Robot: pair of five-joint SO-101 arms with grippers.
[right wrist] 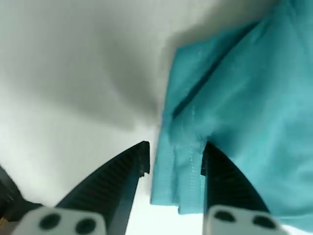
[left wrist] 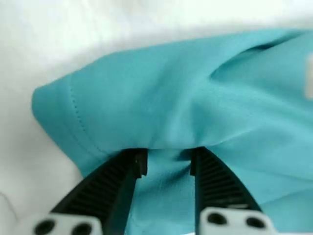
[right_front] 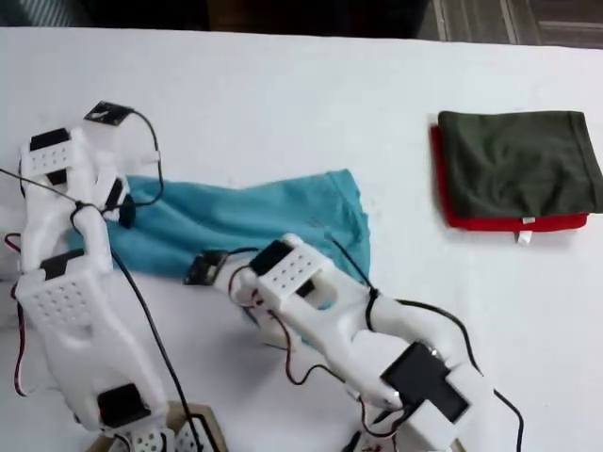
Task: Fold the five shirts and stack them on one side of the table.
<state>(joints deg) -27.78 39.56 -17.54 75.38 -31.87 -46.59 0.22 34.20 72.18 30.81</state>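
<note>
Teal shirt [right_front: 245,221] lying rumpled on the white table [right_front: 283,94]; left gripper [left wrist: 167,164] pinches one end, right gripper [right wrist: 175,159], jaws apart, straddles its hem.

Overhead view, wrist views near shirt [left wrist: 186,98]

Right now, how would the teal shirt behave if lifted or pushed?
Likely floppy: the teal shirt lies creased and puckers at the left pincer. Probably light: thin cloth. A push would likely bunch it, not slide it.
</note>
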